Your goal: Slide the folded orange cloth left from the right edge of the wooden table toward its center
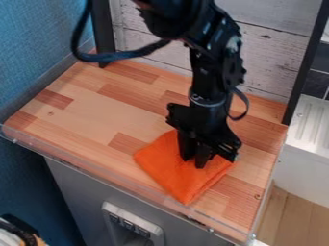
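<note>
And there, the black gripper (pixel 195 161) covered the upper part of the orange cloth (pixel 177 175), and how far open it was, or whether it had hold of any fabric, nobody could tell! Down hung the arm (pixel 215 72) from the top edge, its base cut off, over cloth lying near the wooden counter's (pixel 83 113) front edge, blue wall (pixel 38 43) alongside.
</note>
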You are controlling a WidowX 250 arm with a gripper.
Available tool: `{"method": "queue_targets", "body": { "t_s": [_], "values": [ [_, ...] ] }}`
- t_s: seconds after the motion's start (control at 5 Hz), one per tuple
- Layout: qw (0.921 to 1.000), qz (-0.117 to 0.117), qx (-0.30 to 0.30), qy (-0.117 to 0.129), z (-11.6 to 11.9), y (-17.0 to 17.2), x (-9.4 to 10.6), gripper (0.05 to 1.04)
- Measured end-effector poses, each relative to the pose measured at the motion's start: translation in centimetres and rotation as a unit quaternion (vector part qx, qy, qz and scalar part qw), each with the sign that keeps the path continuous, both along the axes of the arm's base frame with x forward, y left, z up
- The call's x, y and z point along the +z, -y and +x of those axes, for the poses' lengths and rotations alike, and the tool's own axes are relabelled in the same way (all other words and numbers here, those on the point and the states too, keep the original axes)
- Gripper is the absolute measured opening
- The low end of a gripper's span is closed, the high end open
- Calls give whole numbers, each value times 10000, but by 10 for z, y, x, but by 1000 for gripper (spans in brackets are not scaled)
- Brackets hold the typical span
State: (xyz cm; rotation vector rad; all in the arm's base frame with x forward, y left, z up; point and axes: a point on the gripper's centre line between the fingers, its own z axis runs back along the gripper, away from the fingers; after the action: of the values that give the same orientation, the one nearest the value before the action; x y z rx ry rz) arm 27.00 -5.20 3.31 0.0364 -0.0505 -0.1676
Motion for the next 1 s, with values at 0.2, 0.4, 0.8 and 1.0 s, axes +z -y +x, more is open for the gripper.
{"method": "queue_targets", "body": {
  "t_s": [0.2, 0.4, 0.8, 1.0],
  "values": [
    [9989, -171, 441, -71, 1, -6, 13, 790],
    [9969, -333, 716, -49, 14, -15, 28, 997],
    [9944, -399, 957, -217, 37, -19, 48, 999],
    [9932, -349, 1067, -301, 44, -20, 57, 999]
  ]
}}
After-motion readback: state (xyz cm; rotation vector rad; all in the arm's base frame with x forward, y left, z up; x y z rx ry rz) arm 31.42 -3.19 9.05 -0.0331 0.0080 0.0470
